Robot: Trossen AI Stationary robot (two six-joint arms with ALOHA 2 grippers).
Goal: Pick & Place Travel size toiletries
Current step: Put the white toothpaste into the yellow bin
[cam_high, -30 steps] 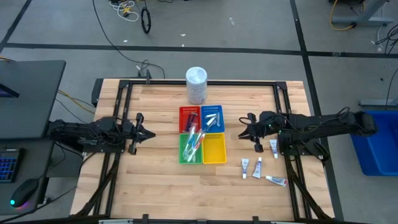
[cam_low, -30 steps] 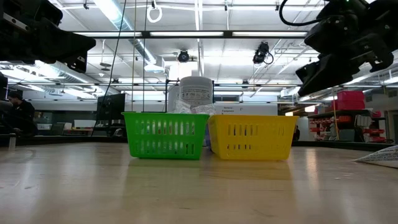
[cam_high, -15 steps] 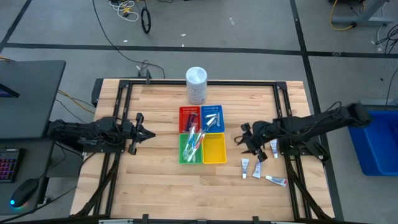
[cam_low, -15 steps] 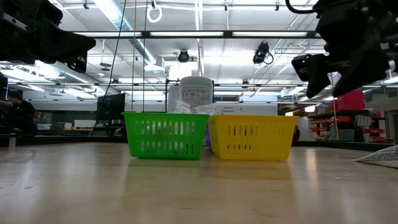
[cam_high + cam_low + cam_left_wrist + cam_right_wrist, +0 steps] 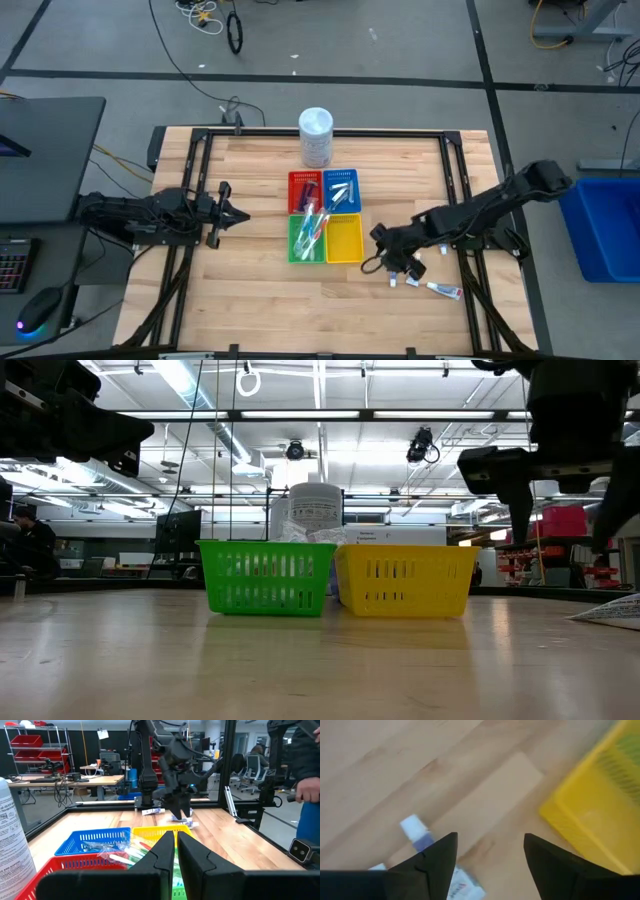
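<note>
Small white squeeze tubes (image 5: 444, 290) lie flat on the table near its right front, one of them (image 5: 415, 831) showing beside my right fingers. My right gripper (image 5: 388, 260) hangs open above the table just left of them, slanting down, close to the yellow tray (image 5: 346, 240); nothing is between its fingers (image 5: 436, 862). Thin pale sticks (image 5: 312, 225) lie across the green tray (image 5: 300, 248), and silvery sachets (image 5: 341, 188) fill the blue tray (image 5: 341, 176). My left gripper (image 5: 224, 212) waits shut at the table's left, pointing level.
A red tray (image 5: 304, 190) adjoins the blue one. A tall white tub (image 5: 316, 137) stands behind the trays at the far edge. Black frame rails (image 5: 470, 200) run along the table's sides. Bare wood lies in front of the trays.
My right gripper has swung from beside the blue tray toward the table's near edge and a little left, tipped from nearly level to slanting down, rolled, and opened. It now stands over the table next to the tubes. Nothing else has moved.
</note>
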